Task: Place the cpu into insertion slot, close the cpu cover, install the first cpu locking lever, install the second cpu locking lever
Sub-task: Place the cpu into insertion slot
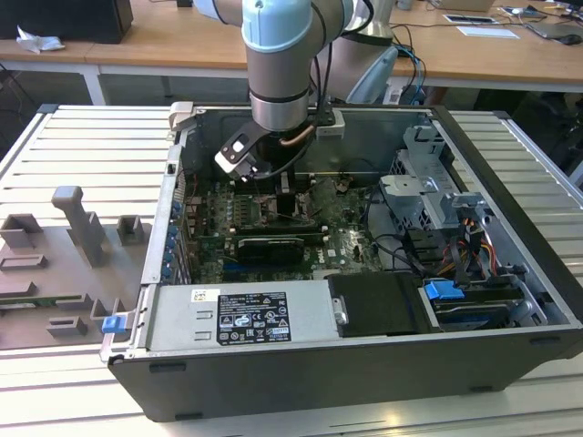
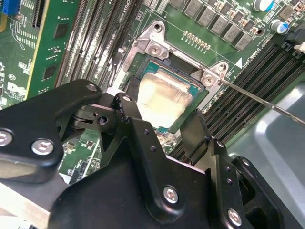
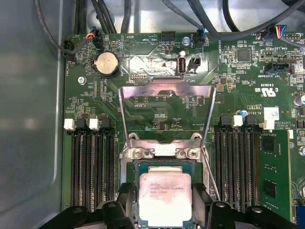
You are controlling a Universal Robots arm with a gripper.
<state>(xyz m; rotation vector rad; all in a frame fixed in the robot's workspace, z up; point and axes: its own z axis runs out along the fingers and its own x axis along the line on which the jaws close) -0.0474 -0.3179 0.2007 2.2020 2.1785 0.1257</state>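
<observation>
The cpu [image 3: 164, 200] is seen lying flat, metal top up, in the insertion slot [image 3: 143, 164], its edges squared to the slot's rim. The tool [image 2: 162, 119] is set astride it; it is open, not clamped on the cpu. The cpu cover [image 3: 167, 89] is folded back open from its hinge edge, toward the coin cell [image 3: 107, 64]. Long memory slots [image 3: 90, 162] flank the slot closely on both sides, so little room is left. The open case [image 1: 510, 182] is carried by the counter [image 1: 55, 401].
</observation>
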